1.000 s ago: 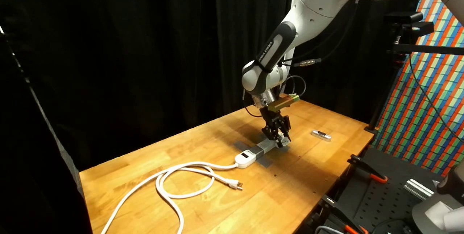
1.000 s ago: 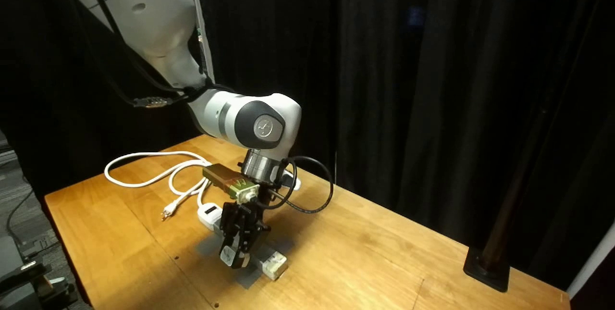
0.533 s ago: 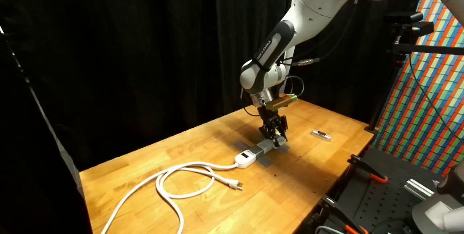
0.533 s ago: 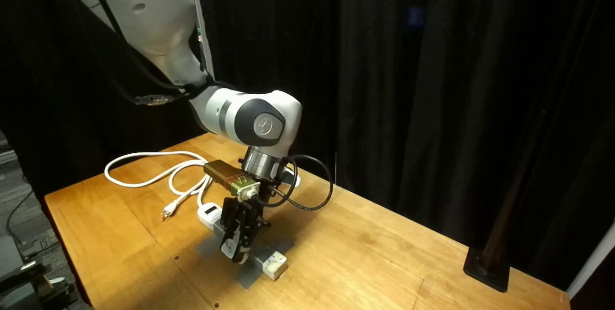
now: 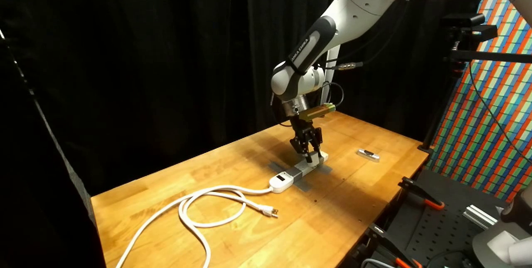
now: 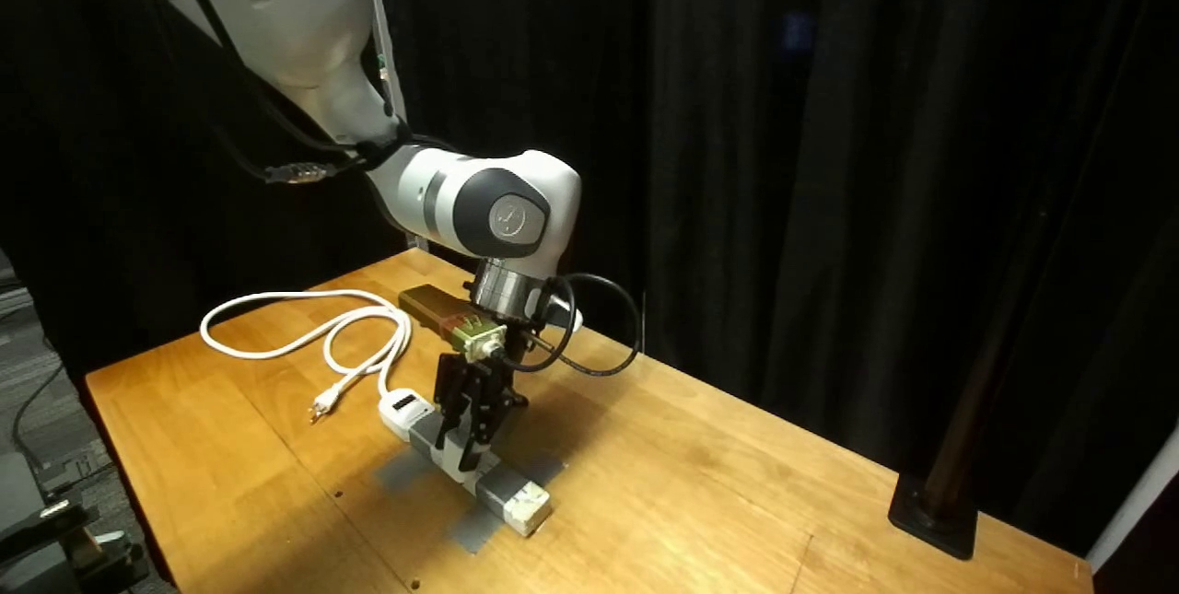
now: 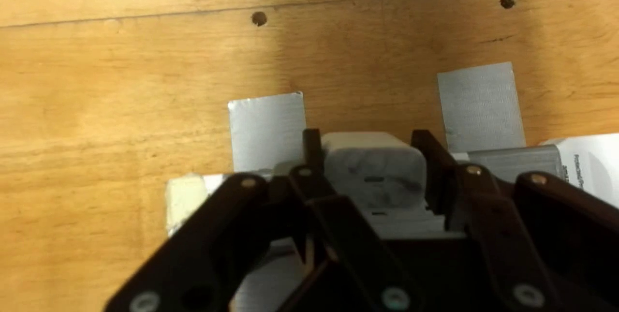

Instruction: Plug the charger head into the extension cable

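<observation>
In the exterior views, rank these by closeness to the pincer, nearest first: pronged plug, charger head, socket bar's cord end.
1. Charger head, held in the pincer.
2. Socket bar's cord end, lower left of the pincer in an exterior view.
3. Pronged plug, lower still in that view.
</observation>
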### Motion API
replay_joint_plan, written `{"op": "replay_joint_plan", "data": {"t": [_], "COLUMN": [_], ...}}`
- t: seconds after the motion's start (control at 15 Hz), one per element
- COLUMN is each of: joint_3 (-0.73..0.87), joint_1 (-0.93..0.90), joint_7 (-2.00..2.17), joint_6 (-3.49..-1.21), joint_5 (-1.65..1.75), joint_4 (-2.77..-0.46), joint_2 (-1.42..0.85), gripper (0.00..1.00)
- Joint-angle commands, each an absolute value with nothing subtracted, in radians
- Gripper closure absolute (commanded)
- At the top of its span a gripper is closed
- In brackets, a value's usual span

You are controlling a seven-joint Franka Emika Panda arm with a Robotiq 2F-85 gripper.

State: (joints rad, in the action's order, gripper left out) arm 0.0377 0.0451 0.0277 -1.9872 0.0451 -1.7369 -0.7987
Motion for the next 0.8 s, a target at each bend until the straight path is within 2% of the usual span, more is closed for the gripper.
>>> {"op": "replay_joint_plan", "data": {"t": [0.0,0.33,0.73], "joint_3": [0.024,0.019,0.049], "joint_1": [0.056,0.072,0.063], "joint_7": [0.010,-0.028,0.006], "joint_6": [-2.027,-2.164,-2.556], "joint_5": [0.017,0.002,0.002], "joint_4": [-1.688,-1.800,-2.113], "joint_2": [-0.808,-0.714,-0.506], "gripper": [0.77,0.77,0.77]}}
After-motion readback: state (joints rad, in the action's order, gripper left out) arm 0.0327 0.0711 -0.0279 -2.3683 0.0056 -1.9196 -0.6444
